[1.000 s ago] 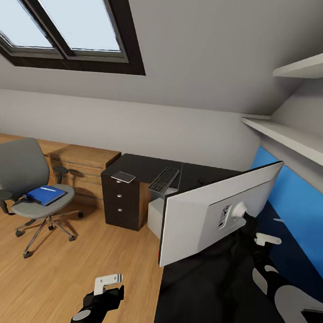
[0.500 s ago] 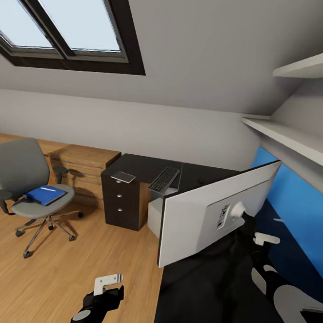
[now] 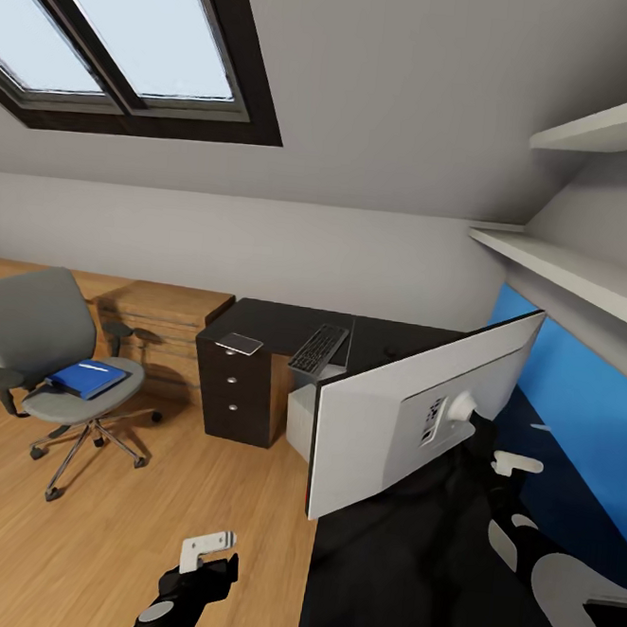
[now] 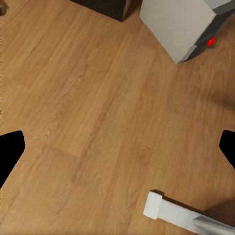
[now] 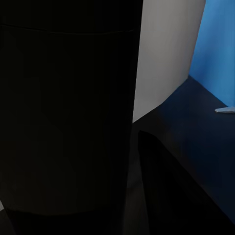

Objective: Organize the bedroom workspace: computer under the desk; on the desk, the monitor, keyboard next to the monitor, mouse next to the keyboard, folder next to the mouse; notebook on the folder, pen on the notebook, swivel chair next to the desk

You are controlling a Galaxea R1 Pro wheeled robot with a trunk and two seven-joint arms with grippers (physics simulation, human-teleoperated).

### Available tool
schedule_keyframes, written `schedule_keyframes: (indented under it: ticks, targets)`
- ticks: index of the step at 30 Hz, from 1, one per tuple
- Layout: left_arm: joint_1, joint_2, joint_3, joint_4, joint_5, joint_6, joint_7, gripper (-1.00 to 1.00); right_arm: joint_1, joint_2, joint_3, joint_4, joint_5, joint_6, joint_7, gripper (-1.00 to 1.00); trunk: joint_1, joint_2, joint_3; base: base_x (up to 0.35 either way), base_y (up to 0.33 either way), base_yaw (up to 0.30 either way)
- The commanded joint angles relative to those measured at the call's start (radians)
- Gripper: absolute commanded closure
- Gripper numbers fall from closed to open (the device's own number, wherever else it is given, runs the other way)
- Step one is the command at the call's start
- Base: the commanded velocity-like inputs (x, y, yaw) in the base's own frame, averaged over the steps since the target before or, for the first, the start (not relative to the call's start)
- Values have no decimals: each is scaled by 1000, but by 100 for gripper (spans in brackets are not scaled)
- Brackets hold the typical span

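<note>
Right gripper point(image 3: 492, 443) sits behind the monitor point(image 3: 409, 422), grip unclear; left gripper point(image 3: 205, 551) spread over floor point(image 4: 98, 107); folder point(image 3: 87, 377) lies on chair point(image 3: 49, 347), left of desk point(image 3: 284, 325).

A big window point(image 3: 119, 40) with a dark frame sits in the slanted grey ceiling point(image 3: 391, 83) at the upper left, and pale sky shows through it. Below it runs a plain grey wall point(image 3: 262, 247). The floor point(image 3: 123, 535) is light wood planks across the lower left. Low wooden cabinets point(image 3: 166, 315) stand against the wall at the middle left. Two white shelves point(image 3: 583, 271) hang at the upper right, above a bright blue wall panel point(image 3: 582, 394).
</note>
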Motion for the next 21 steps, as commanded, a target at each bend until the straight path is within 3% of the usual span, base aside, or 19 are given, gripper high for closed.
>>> schedule_keyframes:
  ticks: [1,11,12,13,16,21]
  targets:
    - [-1,0,2,-1,11,2,9,-100,-1,-1,36,1,-18,-4,1,100,0,-1,-1,0,0,0]
    - [-1,0,20,-2,9,1,8,-100,-1,-2,36,2,-18,-17,1,100,0,-1,-1,0,-83,0]
    - [-1,1,61,-31,9,4,7,-100,-1,-2,36,3,-18,-17,2,100,0,-1,-1,0,-3,0]
    - [1,65,110,-252,13,90,4,-100,-1,-2,36,3,-18,-17,2,100,0,-1,-1,0,0,0]
    - [1,81,114,-277,33,113,3,-100,-1,-2,36,3,-18,-17,2,100,0,-1,-1,0,0,0]
    - [1,82,114,-280,39,117,3,-100,-1,-2,36,3,-18,-17,2,100,0,-1,-1,0,-1,0]
